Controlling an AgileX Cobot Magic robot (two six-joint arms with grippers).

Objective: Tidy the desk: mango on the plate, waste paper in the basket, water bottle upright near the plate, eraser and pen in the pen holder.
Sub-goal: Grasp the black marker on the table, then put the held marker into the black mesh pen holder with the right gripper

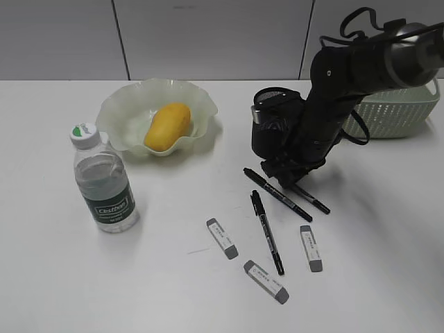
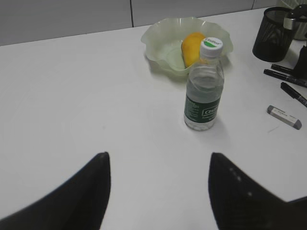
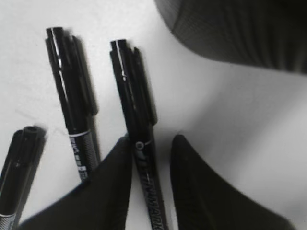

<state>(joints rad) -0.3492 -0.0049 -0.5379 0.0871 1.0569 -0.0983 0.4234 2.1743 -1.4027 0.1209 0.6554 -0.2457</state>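
Observation:
The mango (image 1: 167,125) lies in the ruffled green plate (image 1: 125,104). The water bottle (image 1: 104,184) stands upright in front of the plate. Three black pens lie in front of the black mesh pen holder (image 1: 267,132). My right gripper (image 3: 152,139) is down on the desk with its fingers either side of one pen (image 3: 132,91); the left finger touches it and a gap shows on the right. Three grey erasers (image 1: 222,238) lie nearer the front. My left gripper (image 2: 158,155) is open and empty, well short of the bottle (image 2: 204,91). No waste paper is in view.
The pale-green basket (image 1: 395,111) stands at the back right, partly behind my right arm. A second pen (image 3: 69,91) lies just left of the straddled one, and a third (image 3: 19,163) further left. The pen holder (image 3: 240,28) is close ahead of the right gripper.

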